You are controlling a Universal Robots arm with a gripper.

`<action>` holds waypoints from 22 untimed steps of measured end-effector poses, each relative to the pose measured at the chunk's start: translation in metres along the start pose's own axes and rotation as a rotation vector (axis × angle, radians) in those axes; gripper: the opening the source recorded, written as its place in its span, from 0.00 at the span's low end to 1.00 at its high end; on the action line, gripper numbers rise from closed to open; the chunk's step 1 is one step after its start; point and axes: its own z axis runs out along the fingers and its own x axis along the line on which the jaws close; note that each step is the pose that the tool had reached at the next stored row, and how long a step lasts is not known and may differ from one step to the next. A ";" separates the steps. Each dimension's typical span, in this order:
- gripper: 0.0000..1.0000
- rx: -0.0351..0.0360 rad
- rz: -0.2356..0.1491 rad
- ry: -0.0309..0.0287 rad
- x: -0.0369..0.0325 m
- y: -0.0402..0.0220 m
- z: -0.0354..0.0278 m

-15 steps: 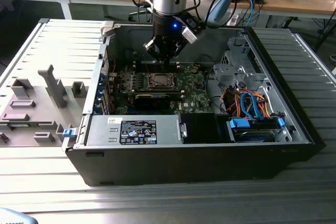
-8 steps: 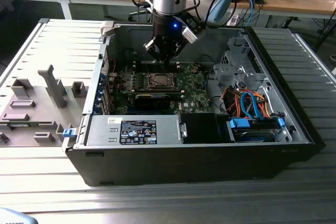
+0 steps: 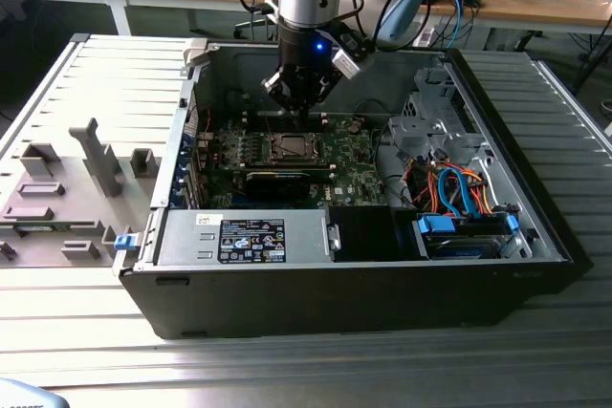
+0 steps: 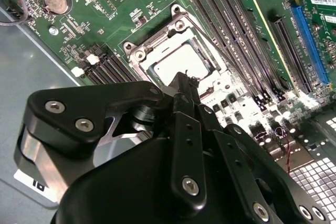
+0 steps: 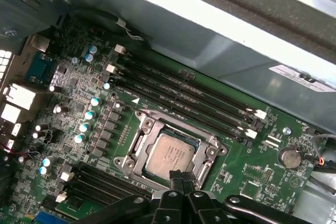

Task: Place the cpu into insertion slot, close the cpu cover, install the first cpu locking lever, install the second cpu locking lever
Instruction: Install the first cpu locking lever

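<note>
The cpu [image 5: 165, 154] [image 4: 178, 60], a dull silver square, lies flat in the insertion slot [image 3: 287, 147] on the green motherboard inside the open computer case. The cpu cover [image 5: 181, 129] [image 4: 157, 40], a silver frame with a window, lies down around the chip. My gripper [image 3: 299, 102] [image 5: 181, 178] [image 4: 185, 83] hangs just above one edge of the socket, apart from it. Its black fingers are shut together with nothing between them.
The case walls [image 3: 191, 131] close in the board. A long black card [image 3: 277, 180] lies beside the socket, with a labelled silver box [image 3: 253, 241] nearer. A drive cage [image 3: 430, 126] and coloured cables [image 3: 459, 188] fill the exterior view's right. Grey fixtures [image 3: 96, 155] stand outside.
</note>
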 end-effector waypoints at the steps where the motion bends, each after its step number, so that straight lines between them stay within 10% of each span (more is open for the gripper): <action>1: 0.11 0.0000 -0.001 -0.0001 0.0000 0.0000 0.0000; 22: 0.11 0.0000 -0.027 -0.0011 0.0000 0.0000 0.0000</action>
